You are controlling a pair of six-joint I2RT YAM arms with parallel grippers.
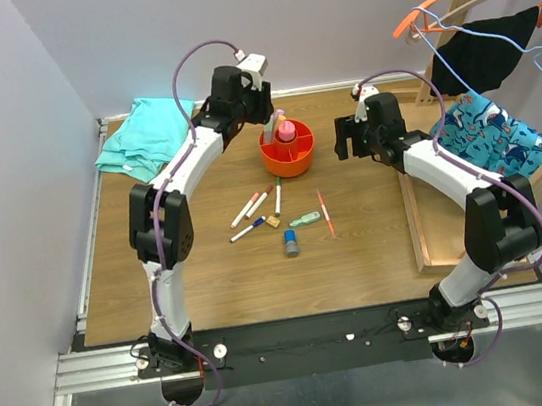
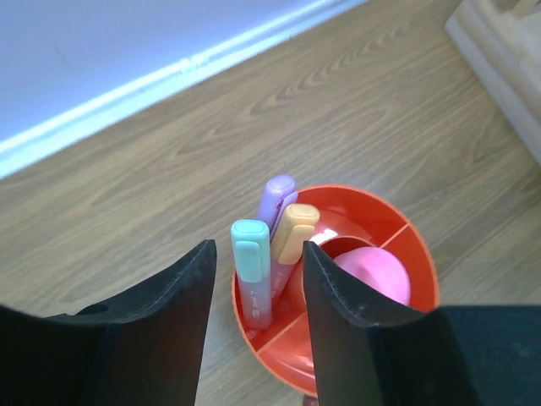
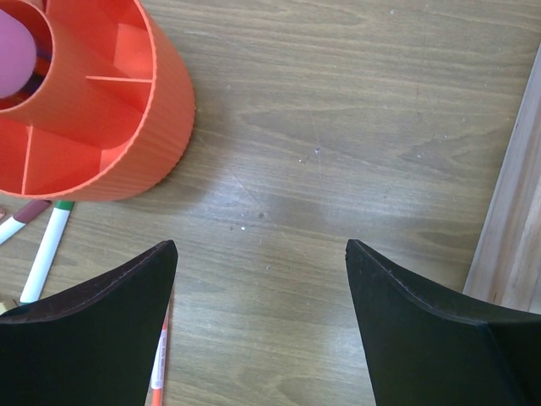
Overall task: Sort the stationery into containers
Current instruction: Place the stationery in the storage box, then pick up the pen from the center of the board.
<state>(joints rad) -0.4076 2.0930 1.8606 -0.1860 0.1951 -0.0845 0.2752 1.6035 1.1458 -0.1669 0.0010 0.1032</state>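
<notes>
Inside: Three highlighters stand up in the round orange organiser (image 2: pixel 414 254): a mint-capped highlighter (image 2: pixel 251 279), a purple highlighter (image 2: pixel 277 196) and an orange highlighter (image 2: pixel 293 235). They stand close together, next to the pink centre piece (image 2: pixel 372 275). I cannot tell if all three share one slot.
Left to sort: A few thin white markers (image 1: pixel 245 210), the tan block (image 1: pixel 274 221), a green highlighter (image 1: pixel 304 220), the orange-red pen (image 1: pixel 325 212) and the blue-grey cylinder (image 1: pixel 290 245) lie on the table (image 1: pixel 211 282), just in front of the organiser.
How far: I think less than half is done. More things lie outside than stand inside.
Step now: It looks like the drop of the mint-capped highlighter, because that one stands right between the left fingers.
Left gripper (image 2: pixel 258 254): It hangs over the organiser. Its jaws are partly apart. There is a gap on each side of the mint-capped highlighter, so the fingers do not touch it. It holds nothing.
Right gripper (image 3: pixel 259 247): It is to the right of the organiser, over bare wood. Its jaws are spread wide. Nothing is between them, and it touches nothing. The orange-red pen shows beside one of its fingers in its own camera.
Next, I guess: One arm goes for a thing on the table.
</notes>
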